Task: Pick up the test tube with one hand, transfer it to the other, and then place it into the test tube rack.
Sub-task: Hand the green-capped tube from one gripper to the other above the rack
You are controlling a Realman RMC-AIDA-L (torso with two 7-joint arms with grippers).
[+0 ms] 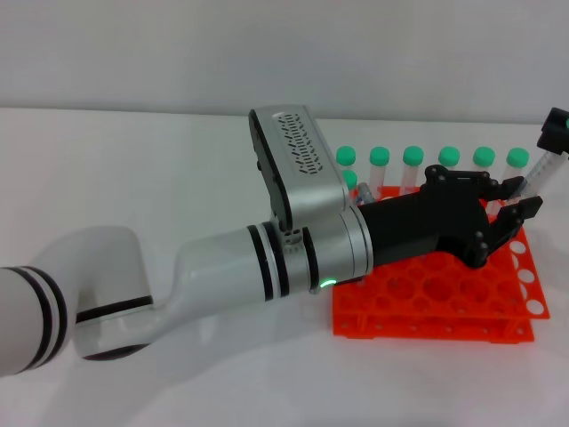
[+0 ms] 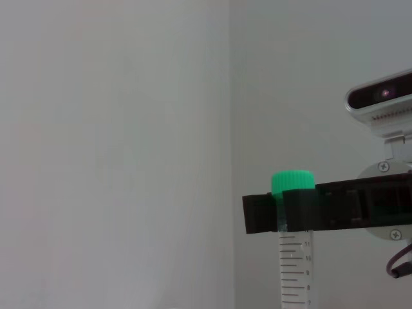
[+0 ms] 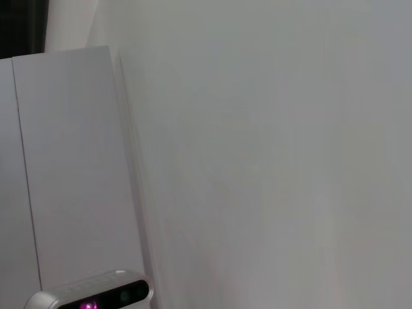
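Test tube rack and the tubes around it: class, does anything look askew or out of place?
One test tube leans over the test tube rack, clamped below its cap by the right end effector. The racked tubes stand upright. The left end effector is mostly closed beside it.

I see an orange-red rack (image 1: 436,298), green caps (image 1: 412,156) on clear tubes, my black left gripper (image 1: 505,206); the held tube (image 2: 295,267) looks clear with black graduations.

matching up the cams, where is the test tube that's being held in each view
Head view: the test tube is at the far right edge, tilted, held near its cap by the right gripper, beyond the left gripper.
Left wrist view: lower right, upright, clamped just under its green cap.
Right wrist view: not in it.
Shared landmark: that green cap with the black gripper around it.
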